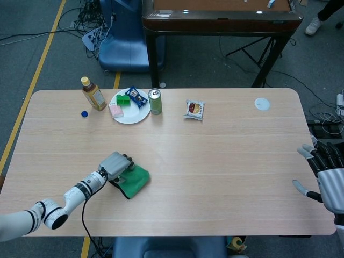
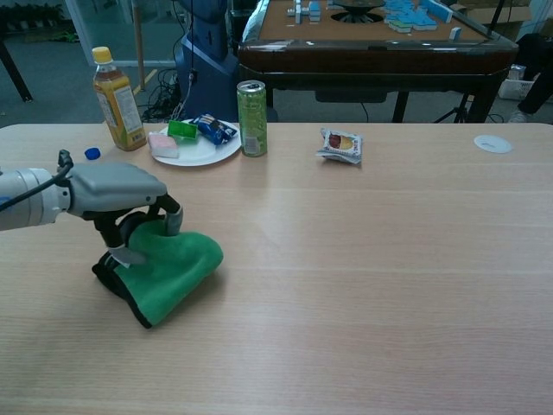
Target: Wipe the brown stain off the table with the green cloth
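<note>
The green cloth (image 1: 134,180) (image 2: 166,269) lies bunched on the wooden table (image 1: 226,150), near its front left. My left hand (image 1: 115,164) (image 2: 117,194) rests on top of the cloth's left part, fingers curled down into it and gripping it. No brown stain shows on the table in either view. My right hand (image 1: 325,174) hovers at the table's right edge with its fingers spread, holding nothing; the chest view does not show it.
At the back left stand a tea bottle (image 1: 94,94) (image 2: 117,99), a blue cap (image 1: 84,114), a white plate (image 1: 130,114) of snacks and a green can (image 1: 155,101) (image 2: 251,118). A snack packet (image 1: 194,109) and a white disc (image 1: 262,104) lie further right.
</note>
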